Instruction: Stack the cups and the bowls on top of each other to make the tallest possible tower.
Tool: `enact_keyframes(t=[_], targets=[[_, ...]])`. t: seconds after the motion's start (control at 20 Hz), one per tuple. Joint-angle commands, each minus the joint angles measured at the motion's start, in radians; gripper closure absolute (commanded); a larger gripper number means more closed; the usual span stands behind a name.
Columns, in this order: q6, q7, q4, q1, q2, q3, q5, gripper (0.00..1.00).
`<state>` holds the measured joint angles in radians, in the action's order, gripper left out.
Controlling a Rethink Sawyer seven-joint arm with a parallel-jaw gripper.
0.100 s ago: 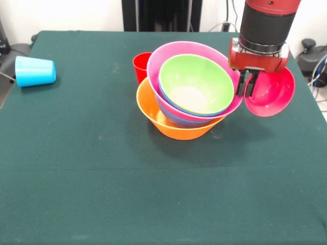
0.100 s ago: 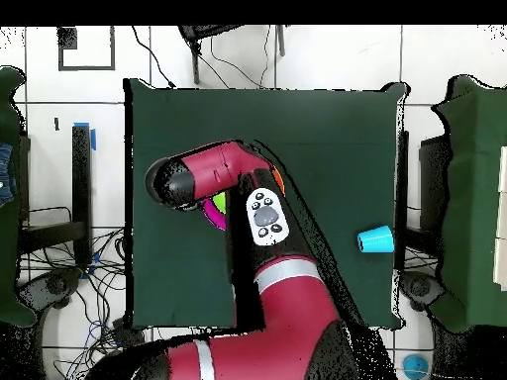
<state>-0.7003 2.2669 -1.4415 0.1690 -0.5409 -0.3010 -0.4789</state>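
The tower (image 1: 186, 97) stands mid-table: a big orange bowl (image 1: 176, 127) at the base, a blue bowl (image 1: 176, 118) in it, then a pink bowl (image 1: 176, 53) and a lime green bowl (image 1: 196, 84), the upper bowls leaning to the right. Just right of it my gripper (image 1: 244, 87) is shut on the rim of a small red bowl (image 1: 271, 94), which hangs tilted on edge beside the pink bowl. A red cup (image 1: 140, 66) stands behind the stack. A light blue cup (image 1: 34, 71) (image 2: 375, 239) lies on its side at the far left. From overhead my arm covers the stack.
The green cloth table (image 1: 102, 178) has its right edge close to the held bowl. Cables and dark equipment (image 1: 311, 56) lie beyond that edge. In the overhead view only slivers of lime green (image 2: 216, 210), pink and orange (image 2: 280, 181) show past the arm.
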Motion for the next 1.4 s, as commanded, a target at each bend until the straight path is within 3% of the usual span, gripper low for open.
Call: enact_keyframes(t=[0.05,0.55,0.9,0.95,1.1,1.4], targets=[[0.051,-0.113,0.016,-0.047,0.016,0.044,-0.169,1.00],[0.059,-0.097,-0.040,-0.030,-0.030,0.037,-0.172,1.00],[0.091,-0.118,-0.188,0.003,-0.200,0.061,-0.177,1.00],[0.099,-0.142,-0.210,0.022,-0.214,0.042,-0.169,1.00],[0.185,-0.264,-0.354,0.184,-0.266,-0.126,-0.093,1.00],[0.271,-0.317,-0.524,0.399,-0.281,-0.387,-0.055,1.00]])
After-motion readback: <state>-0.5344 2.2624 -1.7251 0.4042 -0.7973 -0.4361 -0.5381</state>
